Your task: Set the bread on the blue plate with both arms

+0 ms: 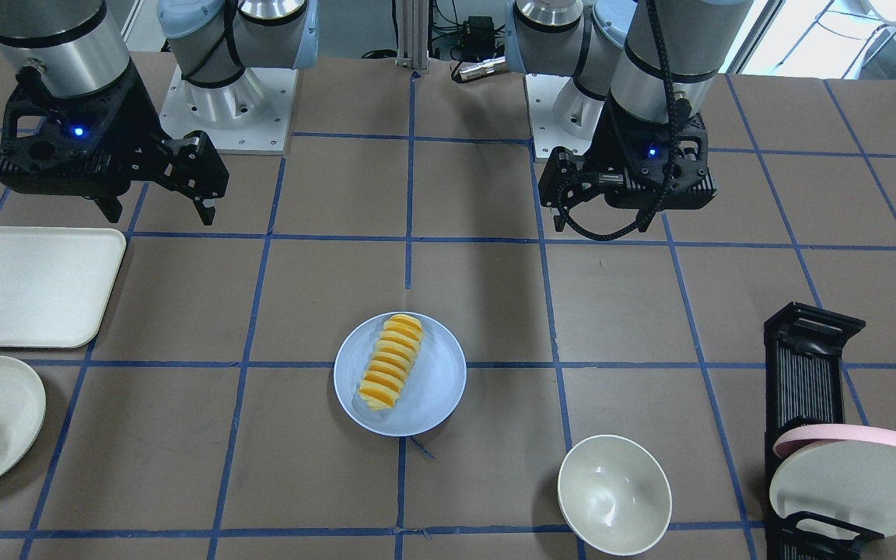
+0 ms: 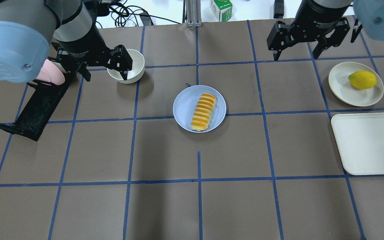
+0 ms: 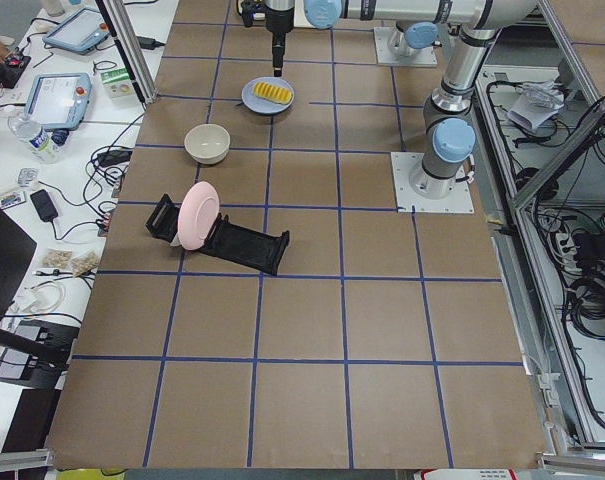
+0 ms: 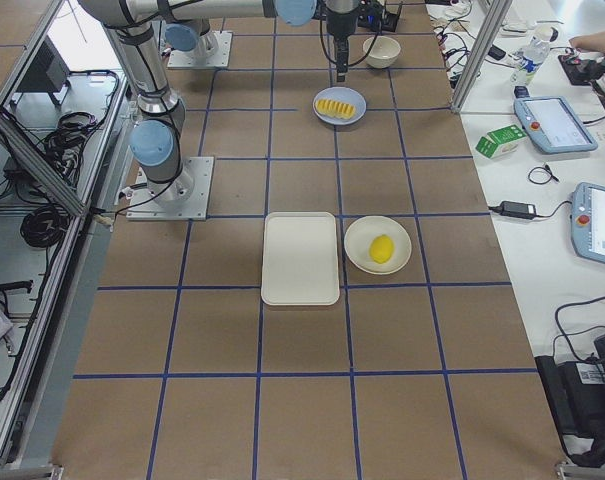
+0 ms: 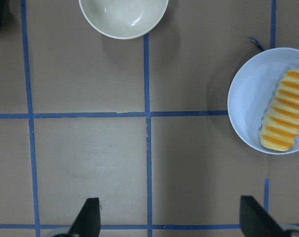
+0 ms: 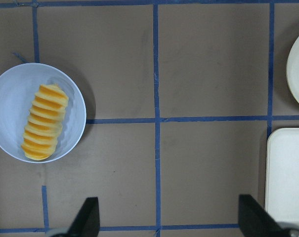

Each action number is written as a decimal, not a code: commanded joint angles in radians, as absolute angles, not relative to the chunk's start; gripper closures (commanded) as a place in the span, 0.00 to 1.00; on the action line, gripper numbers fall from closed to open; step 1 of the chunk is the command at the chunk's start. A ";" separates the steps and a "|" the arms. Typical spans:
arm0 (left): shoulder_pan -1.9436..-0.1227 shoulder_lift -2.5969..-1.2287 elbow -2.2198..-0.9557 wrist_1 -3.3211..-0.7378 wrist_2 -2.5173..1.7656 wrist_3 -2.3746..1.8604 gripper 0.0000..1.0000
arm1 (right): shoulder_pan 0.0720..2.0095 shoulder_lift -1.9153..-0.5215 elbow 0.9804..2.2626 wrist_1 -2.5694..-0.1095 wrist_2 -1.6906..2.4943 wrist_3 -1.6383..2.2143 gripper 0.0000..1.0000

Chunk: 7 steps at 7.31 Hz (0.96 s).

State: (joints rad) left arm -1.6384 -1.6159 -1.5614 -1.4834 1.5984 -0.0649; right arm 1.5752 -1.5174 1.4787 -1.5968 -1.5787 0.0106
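Seemingly finished, we judge: the ridged orange-yellow bread loaf (image 2: 203, 112) lies on the round pale-blue plastic plate (image 2: 182, 106); left gripper (image 2: 105, 73) at ten o'clock, right gripper (image 2: 296, 53) at two, hang spread, empty.

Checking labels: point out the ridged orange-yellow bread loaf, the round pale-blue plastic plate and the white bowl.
ridged orange-yellow bread loaf (image 2: 204, 112), overhead view, middle slices
round pale-blue plastic plate (image 2: 183, 107), overhead view, bare left part
white bowl (image 1: 614, 495), front-facing view, inner floor

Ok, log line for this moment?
bread: lying on blue plate | left gripper: open, empty | right gripper: open, empty | task: looks done
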 commanded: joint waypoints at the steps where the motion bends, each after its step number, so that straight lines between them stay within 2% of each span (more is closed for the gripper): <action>1: -1.638 -1.615 -1.562 -1.483 1.600 -0.066 0.00 | 1.575 -1.519 1.479 -1.597 -1.578 0.011 0.00; 7: -1.640 -1.608 -1.572 -1.488 1.601 -0.054 0.00 | 1.575 -1.519 1.480 -1.597 -1.580 0.011 0.00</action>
